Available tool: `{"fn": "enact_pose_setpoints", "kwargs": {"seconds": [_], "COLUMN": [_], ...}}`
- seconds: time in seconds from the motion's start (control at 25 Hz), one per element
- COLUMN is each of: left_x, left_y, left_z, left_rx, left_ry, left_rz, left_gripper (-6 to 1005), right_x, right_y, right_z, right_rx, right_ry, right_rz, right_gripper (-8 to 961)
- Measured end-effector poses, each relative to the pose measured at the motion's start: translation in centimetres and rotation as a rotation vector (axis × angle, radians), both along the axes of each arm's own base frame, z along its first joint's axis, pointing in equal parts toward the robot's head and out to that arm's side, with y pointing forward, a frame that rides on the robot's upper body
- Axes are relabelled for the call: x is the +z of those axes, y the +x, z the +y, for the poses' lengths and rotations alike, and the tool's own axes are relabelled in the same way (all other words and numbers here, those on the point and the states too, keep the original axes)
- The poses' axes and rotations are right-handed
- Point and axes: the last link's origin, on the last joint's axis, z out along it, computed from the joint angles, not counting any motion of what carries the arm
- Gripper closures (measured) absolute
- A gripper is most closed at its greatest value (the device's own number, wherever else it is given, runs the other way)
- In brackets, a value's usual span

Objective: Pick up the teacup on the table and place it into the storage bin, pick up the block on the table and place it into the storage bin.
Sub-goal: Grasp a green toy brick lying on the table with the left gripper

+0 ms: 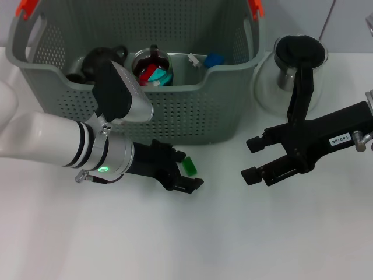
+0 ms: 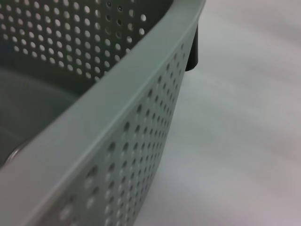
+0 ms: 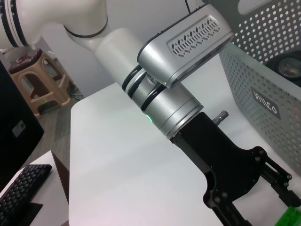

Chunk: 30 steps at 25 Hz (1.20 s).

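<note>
The grey perforated storage bin [image 1: 192, 111] stands at the back of the white table; its wall fills the left wrist view [image 2: 117, 108] and edges the right wrist view [image 3: 263, 89]. A small green block [image 1: 188, 166] lies on the table just in front of the bin. My left gripper [image 1: 187, 170] is down at the block, open, with the block between its fingertips. What looks like a black teacup [image 1: 100, 58] with a handle lies inside the bin at its left. My right gripper [image 1: 254, 158] hovers open to the right, holding nothing.
A glass pitcher with a black handle [image 1: 294, 67] stands right of the bin, behind my right arm. Inside the bin are also a glass jar with red and teal contents [image 1: 152, 70] and a small blue item [image 1: 213, 59]. A stool [image 3: 44, 80] shows beyond the table.
</note>
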Motion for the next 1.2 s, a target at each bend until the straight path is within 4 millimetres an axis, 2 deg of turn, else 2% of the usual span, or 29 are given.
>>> {"fn": "enact_pose_setpoints", "kwargs": {"seconds": [0.12, 0.56, 0.76, 1.12, 1.2], "left_x": [0.0, -0.4, -0.2, -0.3, -0.4], "left_y": [0.0, 0.7, 1.1, 1.6, 1.7], "left_z": [0.0, 0.0, 0.0, -0.6, -0.4], "left_rx": [-0.003, -0.035, -0.042, -0.052, -0.06], "left_ry": [-0.001, -0.015, -0.024, -0.073, -0.058], "left_rz": [0.002, 0.007, -0.008, -0.023, -0.016], "left_gripper": [153, 494, 493, 327, 244], "right_x": [0.0, -0.2, -0.1, 0.0, 0.0], "right_y": [0.0, -0.1, -0.1, -0.1, -0.1], "right_z": [0.0, -0.1, 0.0, 0.0, 0.0], "right_rx": [0.0, 0.0, -0.004, -0.002, -0.002], "right_ry": [-0.001, -0.003, 0.005, 0.007, 0.007], "right_rz": [0.002, 0.007, 0.013, 0.013, 0.013], "right_gripper": [9, 8, 8, 8, 9]}}
